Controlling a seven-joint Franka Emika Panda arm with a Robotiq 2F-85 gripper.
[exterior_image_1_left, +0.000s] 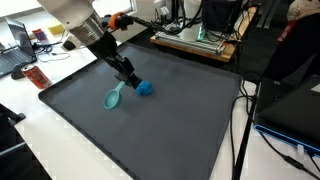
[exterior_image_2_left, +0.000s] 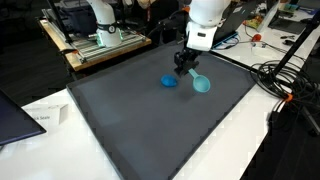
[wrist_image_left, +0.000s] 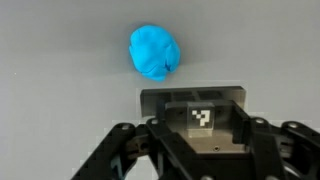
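Note:
My gripper (wrist_image_left: 203, 130) comes in from the bottom of the wrist view, its jaws partly open, and a grey metal block (wrist_image_left: 203, 112) on the gripper itself carries a small black-and-white marker. Ahead of the block a crumpled blue lump (wrist_image_left: 155, 52) lies on the dark mat, apart from it. In both exterior views the gripper (exterior_image_1_left: 128, 78) (exterior_image_2_left: 185, 66) hangs low over the mat between the blue lump (exterior_image_1_left: 146, 87) (exterior_image_2_left: 169, 81) and a teal spoon (exterior_image_1_left: 113, 97) (exterior_image_2_left: 200, 84). The spoon's handle end is held between the gripper's jaws. Only a small bit of the spoon shows in the wrist view.
The dark mat (exterior_image_1_left: 150, 135) (exterior_image_2_left: 150, 125) covers most of a white table. A metal frame with a machine (exterior_image_1_left: 200, 40) (exterior_image_2_left: 105, 38) stands at the mat's far edge. Cables (exterior_image_2_left: 285, 80) run beside the mat, and a laptop (exterior_image_2_left: 15, 115) sits at the table's side.

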